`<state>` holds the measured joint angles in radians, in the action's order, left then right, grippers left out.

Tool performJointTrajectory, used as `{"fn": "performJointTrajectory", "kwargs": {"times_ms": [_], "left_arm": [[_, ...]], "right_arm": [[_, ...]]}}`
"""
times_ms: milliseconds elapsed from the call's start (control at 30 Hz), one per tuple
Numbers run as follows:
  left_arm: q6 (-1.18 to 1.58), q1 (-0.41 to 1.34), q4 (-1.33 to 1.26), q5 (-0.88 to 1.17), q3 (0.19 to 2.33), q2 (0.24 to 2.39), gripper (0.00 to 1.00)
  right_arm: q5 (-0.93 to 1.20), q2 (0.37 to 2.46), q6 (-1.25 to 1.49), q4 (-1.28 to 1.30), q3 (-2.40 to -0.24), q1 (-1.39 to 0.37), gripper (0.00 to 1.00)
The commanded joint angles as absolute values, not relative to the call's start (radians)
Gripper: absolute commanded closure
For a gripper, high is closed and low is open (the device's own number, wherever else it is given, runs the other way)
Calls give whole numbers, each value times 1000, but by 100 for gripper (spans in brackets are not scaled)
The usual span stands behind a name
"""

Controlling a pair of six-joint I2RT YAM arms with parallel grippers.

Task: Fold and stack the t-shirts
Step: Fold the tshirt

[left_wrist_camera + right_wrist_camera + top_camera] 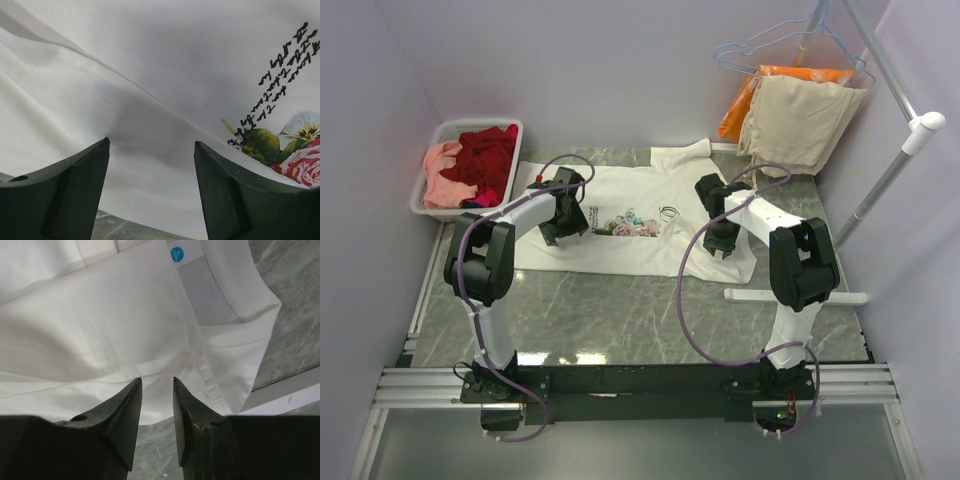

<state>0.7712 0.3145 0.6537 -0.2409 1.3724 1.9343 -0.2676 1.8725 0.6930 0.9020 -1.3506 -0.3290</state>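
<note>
far l: basket (428,207) w/ dark red tee (488,155) + salmon pink tee (442,182) is sitting at the back-l corner of the table (620,315). l gripper (151,145) is hanging over the white tee (620,195), jaws spread wide, gripping nothing. white tee is lying spread out mid-table, flower print (630,226) facing up. r gripper (157,382) is hovering at the tee's r edge, jaws narrowly parted, nothing btwn them. back r: orange cloth (790,74) + beige cloth (802,122) are hanging.

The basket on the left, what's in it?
Crumpled dark red cloth and salmon pink cloth fill the basket. They cover its bottom, so anything beneath them cannot be seen.
</note>
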Motion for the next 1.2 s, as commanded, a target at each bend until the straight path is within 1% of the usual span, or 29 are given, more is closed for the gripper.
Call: {"fn": "performJointTrajectory", "kwargs": {"times_ms": [0, 133, 500, 600, 633, 700, 733, 967, 1167], "left_arm": [[759, 313, 646, -245, 1382, 1902, 26], [755, 313, 647, -247, 1384, 1902, 26], [752, 313, 663, -252, 1408, 1914, 26], [750, 313, 664, -255, 1413, 1917, 26], [752, 313, 666, -255, 1414, 1921, 26], [752, 313, 667, -255, 1417, 1924, 26], [753, 313, 667, -255, 1419, 1924, 26], [756, 313, 672, -261, 1425, 1936, 26], [762, 313, 680, -275, 1419, 1945, 26]], "right_arm": [[-319, 1896, 744, 885, -1371, -293, 61], [-278, 1910, 729, 828, -1338, -258, 61], [-241, 1974, 690, 798, -1365, -229, 63], [-227, 1982, 689, 795, -1364, -222, 70], [-227, 1985, 689, 795, -1365, -218, 80], [-227, 1990, 689, 799, -1370, -218, 92], [-235, 1990, 689, 802, -1374, -215, 99], [-301, 1956, 686, 862, -1450, -215, 100], [-322, 1954, 666, 913, -1577, -215, 100]]}}
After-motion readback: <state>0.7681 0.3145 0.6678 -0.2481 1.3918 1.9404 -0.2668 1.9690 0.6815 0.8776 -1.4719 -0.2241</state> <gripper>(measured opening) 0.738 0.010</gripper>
